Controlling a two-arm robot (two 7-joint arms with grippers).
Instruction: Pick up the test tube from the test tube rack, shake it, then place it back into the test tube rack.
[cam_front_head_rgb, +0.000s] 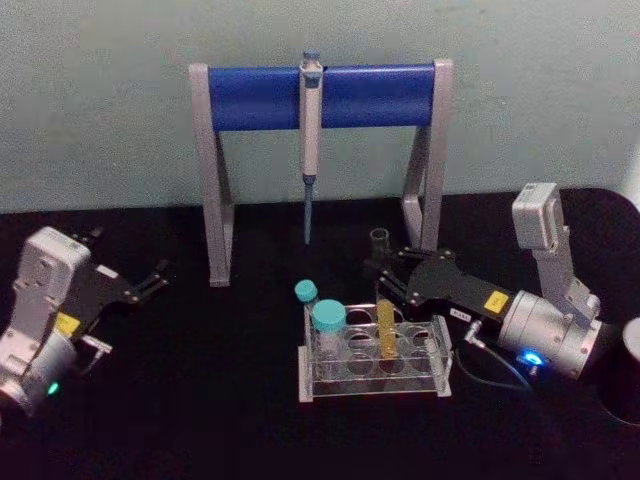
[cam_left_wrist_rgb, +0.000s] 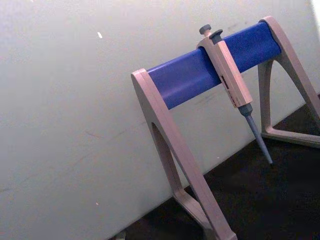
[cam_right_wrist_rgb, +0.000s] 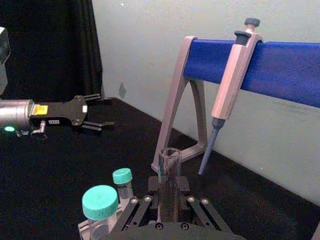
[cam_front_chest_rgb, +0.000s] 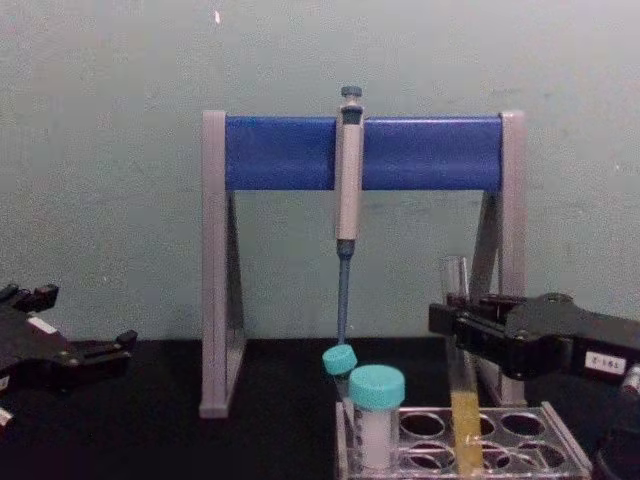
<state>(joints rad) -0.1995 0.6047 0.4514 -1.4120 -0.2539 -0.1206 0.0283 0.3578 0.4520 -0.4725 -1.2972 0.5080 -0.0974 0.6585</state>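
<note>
The test tube (cam_front_head_rgb: 386, 338), clear glass with yellow liquid low down, stands in a back-row hole of the clear test tube rack (cam_front_head_rgb: 372, 388). In the chest view the test tube (cam_front_chest_rgb: 466, 425) has its bottom still inside the rack (cam_front_chest_rgb: 560, 442). My right gripper (cam_front_head_rgb: 383, 282) reaches in from the right and is shut on the tube's upper part. In the right wrist view the tube (cam_right_wrist_rgb: 169, 165) rises between the right gripper's (cam_right_wrist_rgb: 169, 197) fingers. My left gripper (cam_front_head_rgb: 150, 282) rests open on the table far to the left, holding nothing.
Two teal-capped tubes (cam_front_head_rgb: 328, 318) (cam_front_head_rgb: 305, 291) stand at the rack's left end. Behind the rack is a grey-and-blue pipette stand (cam_front_head_rgb: 250, 96) with a pipette (cam_front_head_rgb: 311, 130) hanging from it. A dark cylinder (cam_front_head_rgb: 630, 370) sits at the right edge.
</note>
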